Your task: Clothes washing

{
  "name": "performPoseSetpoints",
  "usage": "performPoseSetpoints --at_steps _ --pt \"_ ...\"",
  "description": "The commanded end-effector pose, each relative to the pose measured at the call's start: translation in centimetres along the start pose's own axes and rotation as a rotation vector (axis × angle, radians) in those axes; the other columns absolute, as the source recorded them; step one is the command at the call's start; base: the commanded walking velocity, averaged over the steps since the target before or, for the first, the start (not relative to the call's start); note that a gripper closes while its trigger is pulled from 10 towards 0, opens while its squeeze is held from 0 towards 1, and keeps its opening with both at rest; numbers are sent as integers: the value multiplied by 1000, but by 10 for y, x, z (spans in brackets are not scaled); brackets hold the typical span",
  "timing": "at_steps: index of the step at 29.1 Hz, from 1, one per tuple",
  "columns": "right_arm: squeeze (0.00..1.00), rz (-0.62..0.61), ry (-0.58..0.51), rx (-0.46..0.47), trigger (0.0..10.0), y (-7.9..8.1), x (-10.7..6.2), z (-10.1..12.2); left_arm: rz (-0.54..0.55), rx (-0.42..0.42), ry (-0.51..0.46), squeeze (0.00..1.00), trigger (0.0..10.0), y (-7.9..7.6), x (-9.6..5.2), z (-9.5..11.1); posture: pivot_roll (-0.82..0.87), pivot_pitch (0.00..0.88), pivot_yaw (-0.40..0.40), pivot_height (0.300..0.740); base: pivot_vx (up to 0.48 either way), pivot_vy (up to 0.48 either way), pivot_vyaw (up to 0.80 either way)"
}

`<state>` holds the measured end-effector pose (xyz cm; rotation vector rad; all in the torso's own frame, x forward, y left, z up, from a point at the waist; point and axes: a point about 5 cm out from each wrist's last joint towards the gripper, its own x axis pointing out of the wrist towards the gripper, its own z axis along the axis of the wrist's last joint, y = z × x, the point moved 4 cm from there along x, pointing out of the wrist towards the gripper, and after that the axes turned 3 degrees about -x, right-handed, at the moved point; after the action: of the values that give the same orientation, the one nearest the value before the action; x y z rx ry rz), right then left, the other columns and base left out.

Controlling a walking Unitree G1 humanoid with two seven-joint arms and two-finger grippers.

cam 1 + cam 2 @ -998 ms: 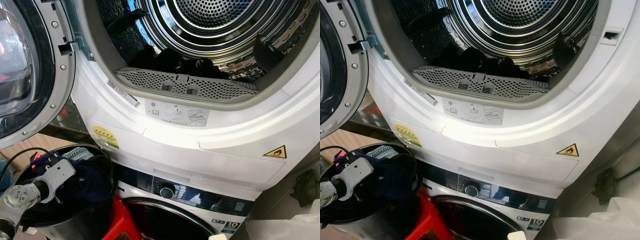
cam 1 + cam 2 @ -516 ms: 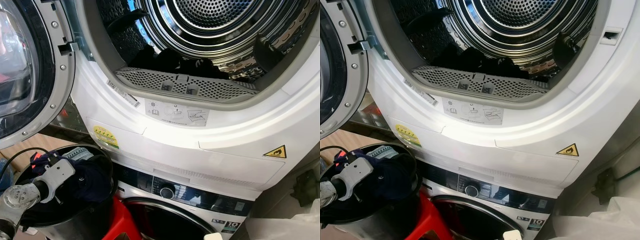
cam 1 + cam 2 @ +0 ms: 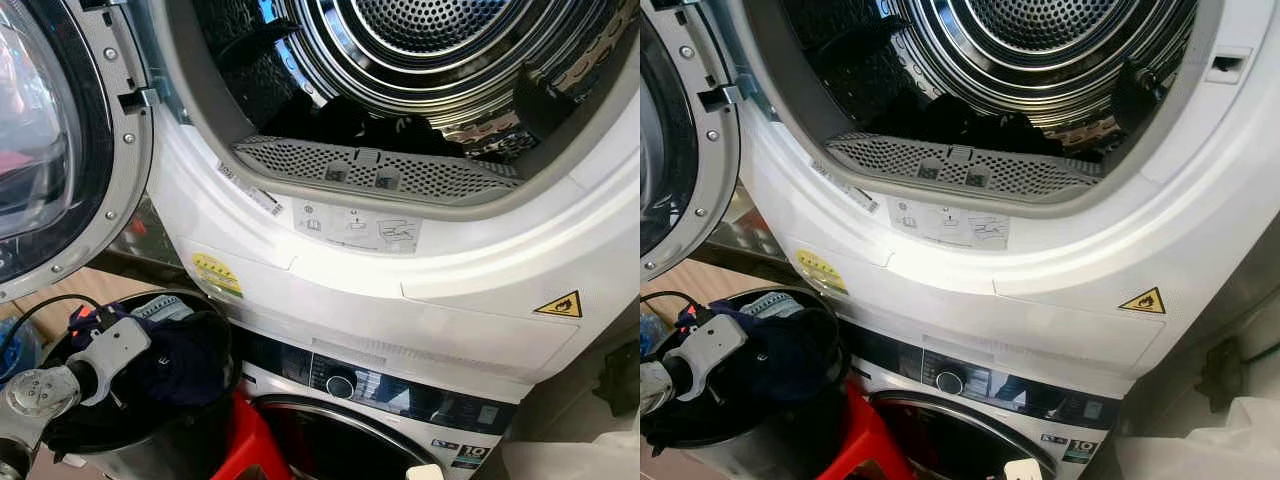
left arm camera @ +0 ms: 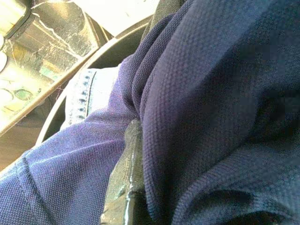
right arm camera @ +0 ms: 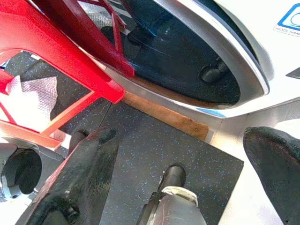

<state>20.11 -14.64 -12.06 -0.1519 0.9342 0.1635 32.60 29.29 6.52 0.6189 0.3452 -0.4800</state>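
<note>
The silver left arm [image 3: 40, 392] reaches low at left; the right hand [image 5: 187, 154] hangs, black fingers [image 5: 79, 178] spread apart.

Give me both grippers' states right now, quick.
Left gripper: down in the black bucket, buried in navy clothing; open or shut cannot be told.
Right gripper: open, empty, low over the floor by the red stool.

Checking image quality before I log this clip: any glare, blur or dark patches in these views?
Eye views: sharp; bright reflections on the steel drum, its lower front shadowed around dark clothes. Left wrist view: navy cloth pressed close, weave crisp, lower corner dark. Right wrist view: the gripper's near fingers soft, washer door glass glossy.
</note>
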Motion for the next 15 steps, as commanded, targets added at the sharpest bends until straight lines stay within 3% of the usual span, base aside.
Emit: performPoseSetpoints --at_steps 1,2,5,6,7,10,15 --pt "0 3 6 3 10000 2 0 -1 16 -1 -12 0 0 5 -4 1 17 0 79 740 0 0 0" --pt "0 3 6 4 10000 2 0 -1 18 0 -16 0 0 5 -4 1 22 0 83 740 0 0 0" --pt "0 1 12 17 10000 4 -1 -5 157 -73 -202 0 0 11 -12 16 20 0 105 740 0 0 0" --pt "0 1 12 17 10000 4 -1 -5 157 -73 -202 0 0 11 -12 16 20 0 105 740 0 0 0" --pt "0 1 15 21 10000 5 -1 -7 183 -117 -287 0 0 9 -16 22 17 0 109 740 0 0 0" --pt "0 2 20 25 10000 6 -2 -10 155 -128 -372 0 0 -1 -22 30 16 0 112 740 0 0 0" --pt "0 4 27 27 10000 7 -3 -14 101 -78 -413 0 0 -17 -30 36 17 3 116 740 0 0 0"
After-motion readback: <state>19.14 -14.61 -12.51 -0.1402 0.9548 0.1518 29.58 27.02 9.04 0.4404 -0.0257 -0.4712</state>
